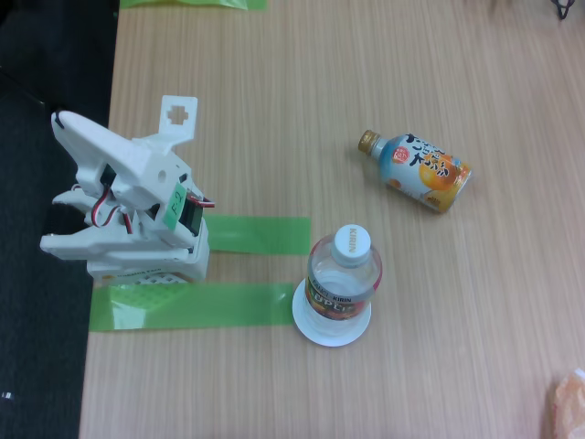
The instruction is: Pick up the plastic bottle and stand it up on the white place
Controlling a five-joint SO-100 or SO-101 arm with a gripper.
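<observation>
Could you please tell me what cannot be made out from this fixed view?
- Tool: folded in with the white arm, so open or shut is unclear.
- Bottle on the white disc: seen from above, its label is mostly hidden.
- Orange thing: cut off by the right edge.
- Lying bottle: print too small.

A short blue-and-orange bottle point(419, 170) with a gold cap is lying on its side toward the far right of the wooden table point(366, 73), its cap pointing left and slightly away. Two green tape strips are sitting flat on the near left: one point(260, 235) is running left to right farther back, the other point(196, 305) lying nearer and reaching the table's left edge. More green material point(194, 4) is showing at the far edge. Something pale orange point(567, 402), perhaps a wrapper, is peeking in at the near right corner.
</observation>
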